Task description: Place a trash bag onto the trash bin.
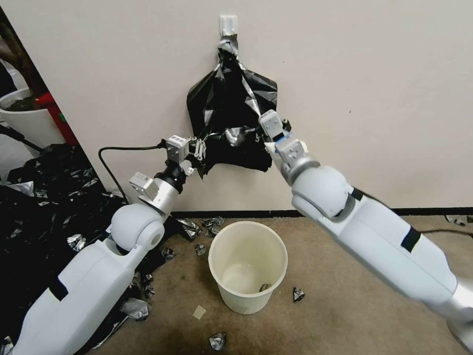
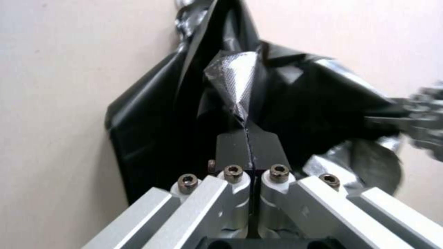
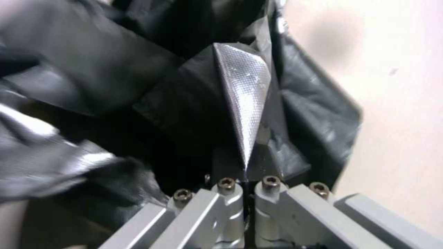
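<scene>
The trash bag [image 1: 231,125] is seen hanging against the wall from a white hook [image 1: 228,24], its neck bunched together, so its long axis runs vertically. Both end effectors are raised to its lower half. The left end effector [image 1: 201,148] is held at the bag's lower left edge; in the left wrist view its jaws are seen pressed together with a ridge of black film pinched between them [image 2: 247,136]. The right end effector [image 1: 276,129] is held at the bag's right side, and its jaws are likewise closed on a fold of film [image 3: 247,169].

The trash bin [image 1: 248,266] is stood upright on the carpet directly below the bag, near the wall's base and between the two arms, well apart from both end effectors. The coming move is therefore judged to be downward, with neither arm clearly nearer.

No brand, label or legible writing is seen anywhere.
</scene>
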